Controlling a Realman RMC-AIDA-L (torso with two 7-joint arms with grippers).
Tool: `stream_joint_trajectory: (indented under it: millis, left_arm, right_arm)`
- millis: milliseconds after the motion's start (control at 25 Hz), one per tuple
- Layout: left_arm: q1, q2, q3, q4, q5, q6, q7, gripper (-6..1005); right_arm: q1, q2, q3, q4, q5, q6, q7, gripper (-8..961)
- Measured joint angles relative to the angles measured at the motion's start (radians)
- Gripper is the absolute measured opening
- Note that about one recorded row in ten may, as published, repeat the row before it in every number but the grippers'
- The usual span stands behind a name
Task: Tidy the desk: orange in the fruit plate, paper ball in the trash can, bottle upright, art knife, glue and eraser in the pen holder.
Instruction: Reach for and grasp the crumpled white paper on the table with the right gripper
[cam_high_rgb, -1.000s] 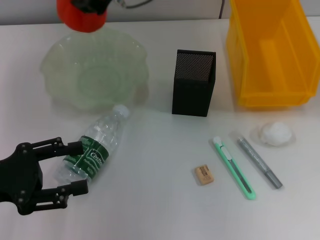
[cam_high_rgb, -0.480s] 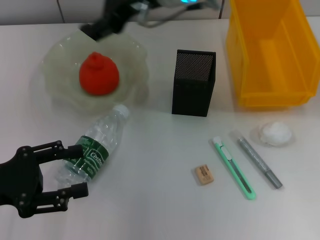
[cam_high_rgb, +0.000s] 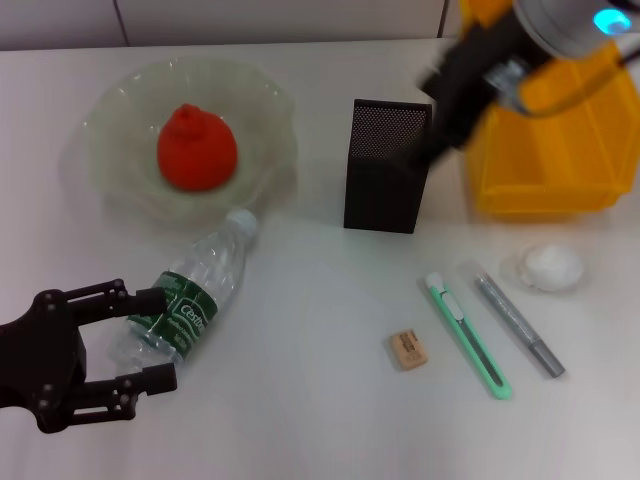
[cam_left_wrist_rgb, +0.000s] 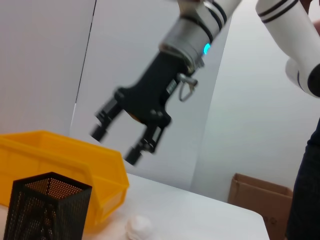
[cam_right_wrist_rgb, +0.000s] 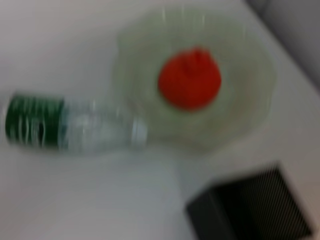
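Note:
The orange (cam_high_rgb: 197, 148) lies in the fruit plate (cam_high_rgb: 112, 108). The bottle (cam_high_rgb: 190, 290) lies on its side on the desk (cam_high_rgb: 300, 400). My left gripper (cam_high_rgb: 160, 337) is open, with its fingers in the air above the bottle. My right gripper (cam_high_rgb: 432, 130) is in the air between the pen holder (cam_high_rgb: 385, 180) and the trash can (cam_high_rgb: 560, 170). In the left wrist view it (cam_left_wrist_rgb: 115, 145) is open and empty. The art knife (cam_high_rgb: 468, 335), glue (cam_high_rgb: 518, 325), eraser (cam_high_rgb: 408, 349) and paper ball (cam_high_rgb: 550, 267) lie on the desk at the right. The right wrist view shows the orange (cam_right_wrist_rgb: 190, 77), the bottle (cam_right_wrist_rgb: 75, 131) and the pen holder (cam_right_wrist_rgb: 255, 210).
The left wrist view shows the pen holder (cam_left_wrist_rgb: 45, 210), the trash can (cam_left_wrist_rgb: 60, 160), the paper ball (cam_left_wrist_rgb: 138, 226) and a cardboard box (cam_left_wrist_rgb: 260, 200) beyond the desk's edge.
The orange went from my right gripper, above the plate, down into the plate. My right arm swung right, over the pen holder and trash can. My left gripper stayed above the bottle.

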Motion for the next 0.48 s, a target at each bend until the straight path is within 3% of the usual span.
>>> stream_joint_trajectory:
  millis: [200, 480]
  left_arm:
    - [-0.008, -0.001, -0.008, 0.0, 0.0, 0.0, 0.0, 753]
    - [-0.01, 0.001, -0.008, 0.0, 0.0, 0.001, -0.001, 752]
  right_arm:
    - [-0.086, 0.002, 0.012, -0.005, -0.042, -0.082, 0.003, 844]
    - [-0.191, 0.004, 0.07, 0.011, -0.099, -0.088, 0.018, 843]
